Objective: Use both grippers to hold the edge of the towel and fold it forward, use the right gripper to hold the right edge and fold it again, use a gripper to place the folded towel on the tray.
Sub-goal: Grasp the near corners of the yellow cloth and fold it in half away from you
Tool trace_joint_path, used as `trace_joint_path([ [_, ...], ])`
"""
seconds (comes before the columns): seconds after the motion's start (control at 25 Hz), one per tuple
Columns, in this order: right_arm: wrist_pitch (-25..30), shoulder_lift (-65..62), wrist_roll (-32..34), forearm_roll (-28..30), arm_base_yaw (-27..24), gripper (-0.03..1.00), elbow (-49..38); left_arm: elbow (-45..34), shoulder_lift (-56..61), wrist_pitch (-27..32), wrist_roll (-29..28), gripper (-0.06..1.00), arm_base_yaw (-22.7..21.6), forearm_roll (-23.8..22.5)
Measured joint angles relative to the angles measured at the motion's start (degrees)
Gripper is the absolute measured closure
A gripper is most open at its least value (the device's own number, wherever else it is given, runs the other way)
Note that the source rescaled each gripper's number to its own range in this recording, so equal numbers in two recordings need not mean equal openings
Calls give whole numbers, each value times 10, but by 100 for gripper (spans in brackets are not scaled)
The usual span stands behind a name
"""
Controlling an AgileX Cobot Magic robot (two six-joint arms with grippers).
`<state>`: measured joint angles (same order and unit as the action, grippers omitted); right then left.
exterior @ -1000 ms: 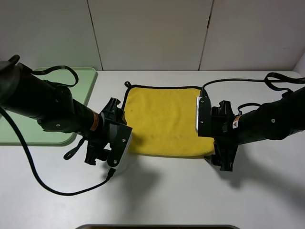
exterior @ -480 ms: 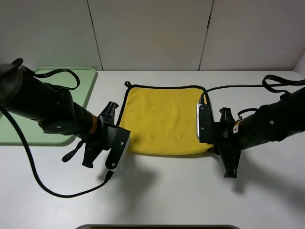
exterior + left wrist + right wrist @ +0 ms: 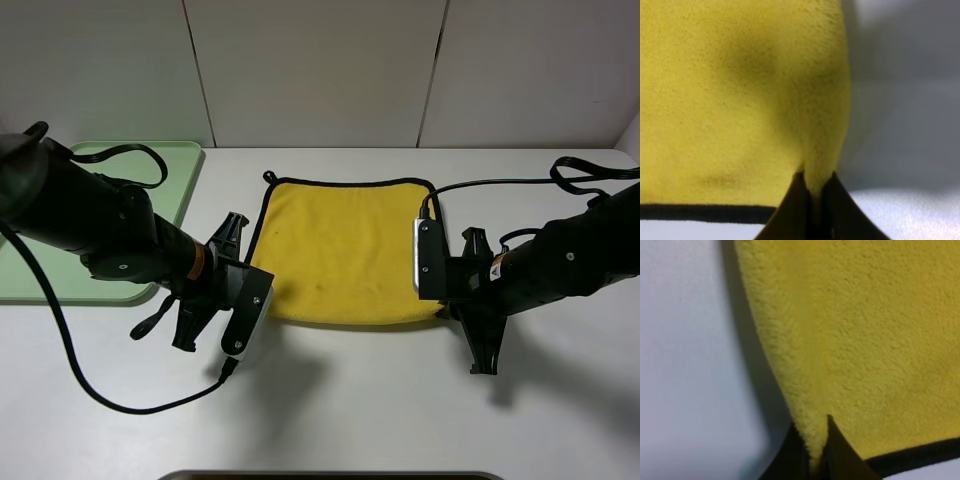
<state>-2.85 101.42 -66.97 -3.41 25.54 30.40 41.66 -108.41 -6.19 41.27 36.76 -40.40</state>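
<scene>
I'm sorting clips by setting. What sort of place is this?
Probably a robotics lab bench, not a home: a bare white table against plain wall panels, with the left claw and right claw pinching a yellow towel near a pale-green tray.

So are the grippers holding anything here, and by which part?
Yes, the towel: the left gripper pinches its near left corner, the right gripper its near right corner.

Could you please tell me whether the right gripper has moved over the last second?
Yes. In the high view the right gripper shifted slightly toward the table's near edge, measured against the towel's far trim, and shut on its near corner.
</scene>
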Motion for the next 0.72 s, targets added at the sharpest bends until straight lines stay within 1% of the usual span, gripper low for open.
trace_joint_path([
  [0.52, -6, 0, 0, 0, 0, 97, 0, 0, 0, 0, 0, 94, 0, 0],
  [0.72, 13, -31, 0, 0, 0, 97, 0, 0, 7, 13, 0, 94, 0, 0],
])
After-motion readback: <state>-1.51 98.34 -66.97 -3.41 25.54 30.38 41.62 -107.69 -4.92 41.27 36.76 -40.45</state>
